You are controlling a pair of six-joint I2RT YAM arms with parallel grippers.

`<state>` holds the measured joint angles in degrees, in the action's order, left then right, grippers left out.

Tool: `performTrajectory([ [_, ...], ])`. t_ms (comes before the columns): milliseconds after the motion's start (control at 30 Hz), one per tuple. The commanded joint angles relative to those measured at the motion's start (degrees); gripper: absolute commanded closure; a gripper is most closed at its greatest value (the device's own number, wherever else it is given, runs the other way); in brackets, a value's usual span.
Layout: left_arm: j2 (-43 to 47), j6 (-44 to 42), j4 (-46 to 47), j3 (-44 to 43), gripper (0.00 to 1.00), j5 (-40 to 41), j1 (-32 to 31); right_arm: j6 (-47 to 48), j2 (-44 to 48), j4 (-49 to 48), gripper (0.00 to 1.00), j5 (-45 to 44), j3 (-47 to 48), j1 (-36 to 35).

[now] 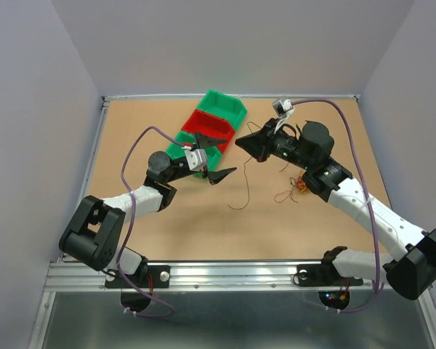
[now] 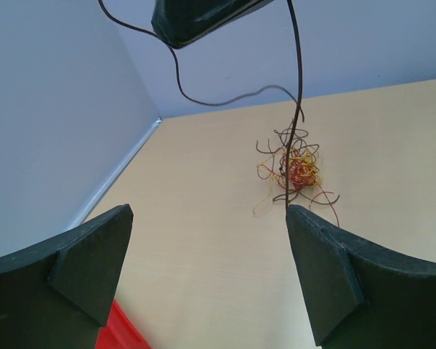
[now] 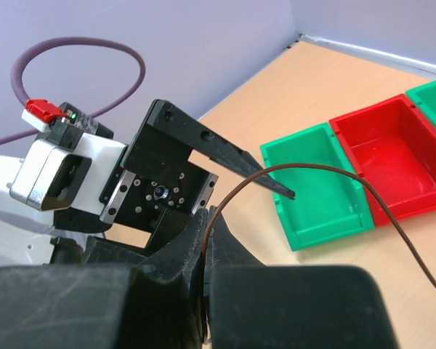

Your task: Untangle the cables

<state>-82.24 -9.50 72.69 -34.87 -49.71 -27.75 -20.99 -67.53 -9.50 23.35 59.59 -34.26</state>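
My right gripper [image 1: 241, 143] is shut on one dark brown cable [image 1: 245, 185], which hangs from its tip and trails down onto the table. In the right wrist view the jaws [image 3: 207, 234] pinch that cable [image 3: 312, 168], and it arcs away to the right. The small curly tangle of orange, yellow and reddish cables [image 1: 299, 186] lies on the table under the right arm. My left gripper [image 1: 216, 156] is open and empty, just left of the right gripper's tip. In the left wrist view the brown cable [image 2: 299, 87] hangs by the right finger [image 2: 334, 276], with the tangle [image 2: 295, 167] beyond.
A row of bins, green [image 1: 196, 145], red [image 1: 212, 125] and green [image 1: 225, 107], stands behind the left gripper; they also show in the right wrist view [image 3: 327, 182]. Grey walls enclose the table on three sides. Thick purple cables loop off both arms.
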Motion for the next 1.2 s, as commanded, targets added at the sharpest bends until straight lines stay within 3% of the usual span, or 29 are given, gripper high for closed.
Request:
performTrajectory([
  [0, 3.1, -1.8, 9.9, 0.4, 0.01, 0.9, -0.5, -0.3, 0.9, -3.1, 0.99, 4.9, -1.2, -0.5],
  [333, 3.9, -0.7, 8.8, 0.7, 0.01, -3.2, -3.2, -0.1, 0.2, -4.7, 1.00, 8.1, -2.1, -1.4],
  [500, 3.1, -0.3, 8.8, 0.3, 0.01, 4.3, -3.8, -0.5, -0.3, -5.6, 1.00, 8.6, -2.2, -2.6],
  [700, 1.3, 5.5, 14.7, 1.1, 0.01, 7.3, -4.2, -0.8, -1.1, -8.4, 0.99, 6.1, -2.7, -4.8],
  [1167, 2.2, 6.7, 14.7, 1.4, 0.01, 7.3, -4.8, -0.1, -3.5, -8.4, 0.99, 7.2, -2.1, -8.5],
])
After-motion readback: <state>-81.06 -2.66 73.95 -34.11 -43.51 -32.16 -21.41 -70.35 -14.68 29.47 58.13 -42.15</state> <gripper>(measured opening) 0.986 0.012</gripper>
